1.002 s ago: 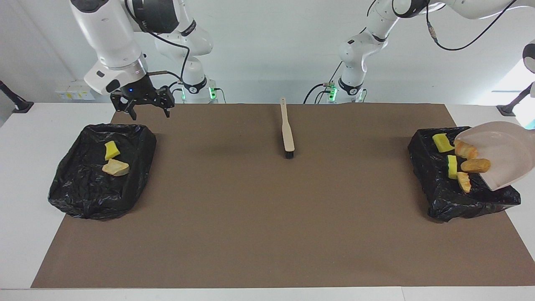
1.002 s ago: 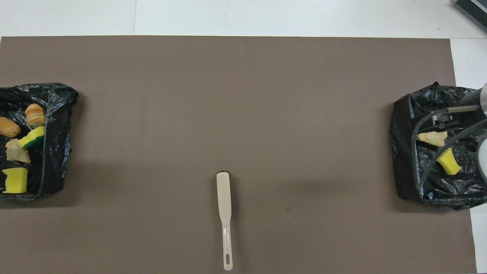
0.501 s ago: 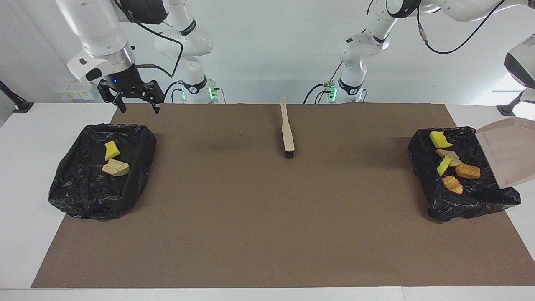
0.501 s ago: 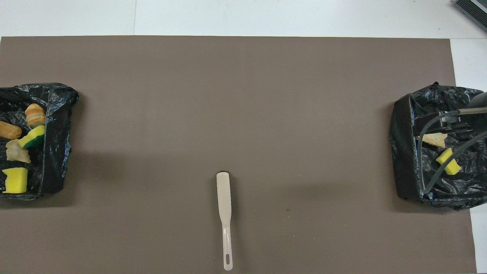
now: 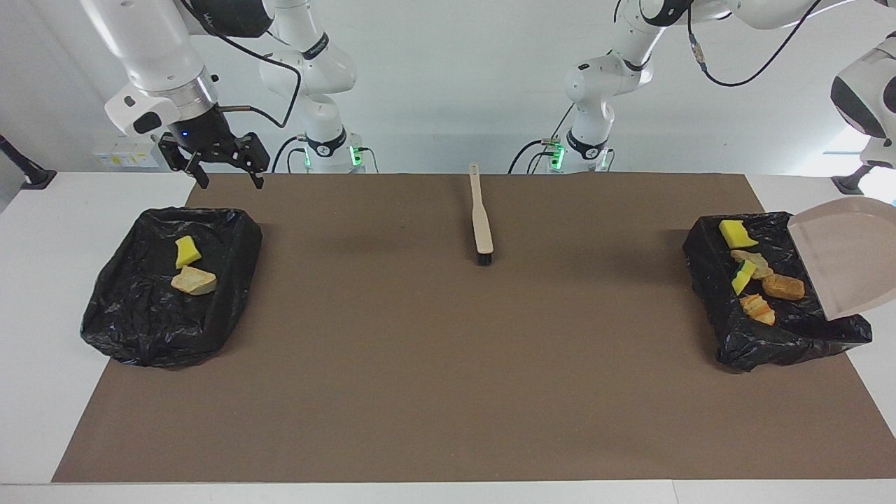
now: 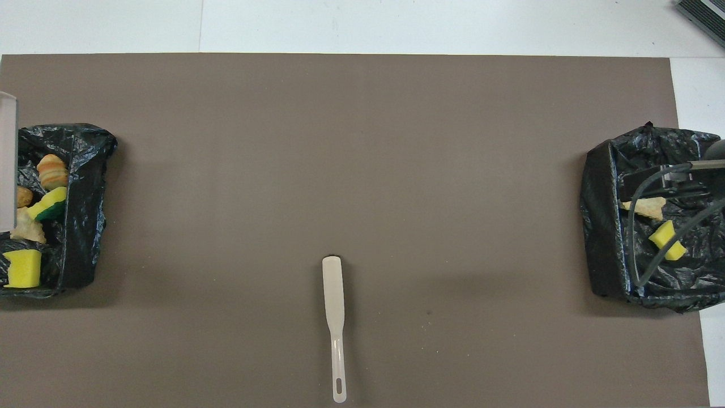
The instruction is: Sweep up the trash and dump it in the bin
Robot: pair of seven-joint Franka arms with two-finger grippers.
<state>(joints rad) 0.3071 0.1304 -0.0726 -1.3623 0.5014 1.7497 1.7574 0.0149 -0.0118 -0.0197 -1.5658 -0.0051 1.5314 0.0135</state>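
A beige dustpan (image 5: 843, 255) hangs tilted and empty over the black bag-lined bin (image 5: 770, 336) at the left arm's end; its edge shows in the overhead view (image 6: 7, 158). What holds it is out of frame, and the left gripper is not in view. Trash lies in that bin (image 6: 85, 226): a yellow sponge piece (image 5: 735, 233), a yellow-green piece (image 6: 50, 204) and orange-tan lumps (image 5: 782, 286). My right gripper (image 5: 229, 180) is open and empty, up in the air over the second bin (image 5: 140, 315).
The second bin (image 6: 600, 226), at the right arm's end, holds a yellow sponge piece (image 5: 186, 250) and a tan lump (image 5: 194, 281). A beige brush (image 5: 480, 217) lies on the brown mat (image 5: 448, 364) mid-table, near the robots; it also shows in the overhead view (image 6: 335, 317).
The trash slid off the dustpan into the bin at the left arm's end. The dustpan then lifted slightly. The right gripper rose and moved toward its own end of the table.
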